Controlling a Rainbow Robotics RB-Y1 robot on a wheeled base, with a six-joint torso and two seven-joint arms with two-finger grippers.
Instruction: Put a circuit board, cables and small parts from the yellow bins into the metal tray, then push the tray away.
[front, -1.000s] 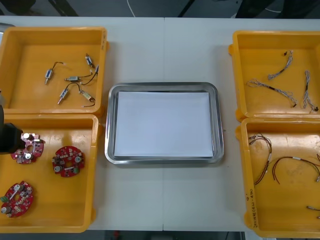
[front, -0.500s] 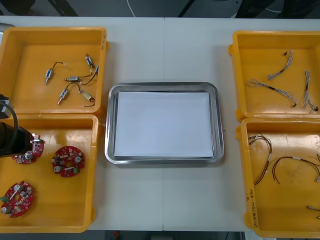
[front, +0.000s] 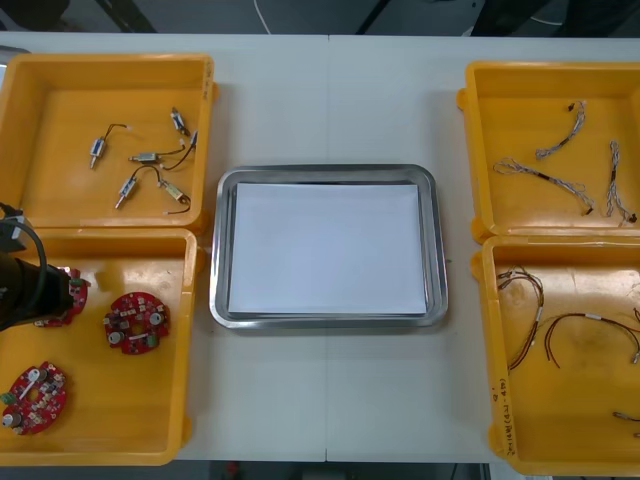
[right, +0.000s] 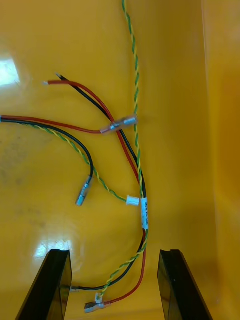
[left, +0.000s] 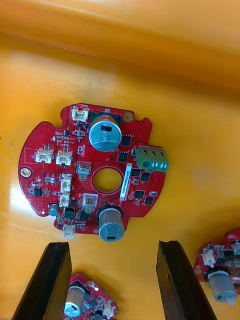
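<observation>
Front view has the shiny rectangular metal tray (front: 328, 175) at the middle of the worktop with its white inside bare, so I judge the task barely begun: board, cables and small parts are all yet to go in, and the push comes after. Over the yellow plastic bin (front: 110, 440) at the worktop's near left corner the left gripper (left: 112, 247) hangs with jaws spread on nothing, a round red circuit board (left: 92, 175) lying flat on the bin floor just ahead of its fingers. In the near right corner bin (front: 560, 440) the right gripper (right: 112, 255), jaws likewise spread, hovers over loose red, black and green-yellow cables (right: 136, 165), none of them gripped
</observation>
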